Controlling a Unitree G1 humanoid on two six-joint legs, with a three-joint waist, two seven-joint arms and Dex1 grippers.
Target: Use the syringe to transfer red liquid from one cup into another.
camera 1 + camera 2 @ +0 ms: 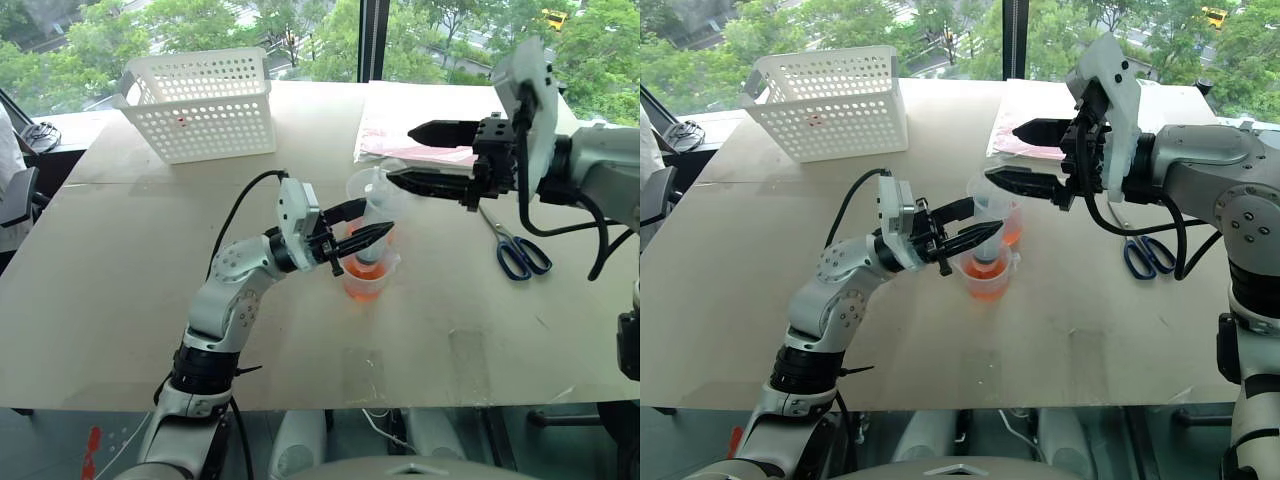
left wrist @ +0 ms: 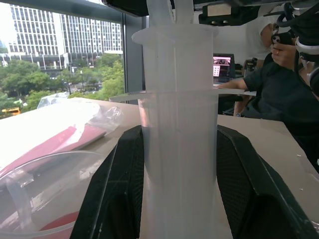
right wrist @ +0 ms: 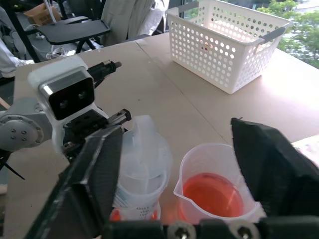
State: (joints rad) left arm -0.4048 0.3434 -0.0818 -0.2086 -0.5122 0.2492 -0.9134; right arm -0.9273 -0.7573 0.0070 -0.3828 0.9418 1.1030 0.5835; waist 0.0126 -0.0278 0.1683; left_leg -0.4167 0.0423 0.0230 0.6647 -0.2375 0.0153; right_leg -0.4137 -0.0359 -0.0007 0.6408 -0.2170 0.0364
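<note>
The clear syringe [image 2: 179, 149] stands upright with my left gripper [image 1: 377, 217] shut on its barrel. Its lower end sits in the shorter clear cup [image 1: 365, 288], which holds orange-red liquid. Just behind that cup is the taller cup [image 3: 188, 172], holding red liquid [image 3: 212, 195] too. My right gripper [image 1: 400, 155] hovers level over both cups, open. The syringe's upper end [image 3: 142, 154] rises between its two fingers, close to one of them.
A white perforated basket [image 1: 200, 100] stands at the table's far left. Blue-handled scissors [image 1: 520, 250] lie to the right, under my right arm. A plastic bag with something pink in it [image 1: 1035, 105] lies behind the cups. A seated person [image 2: 279, 84] is beyond the table.
</note>
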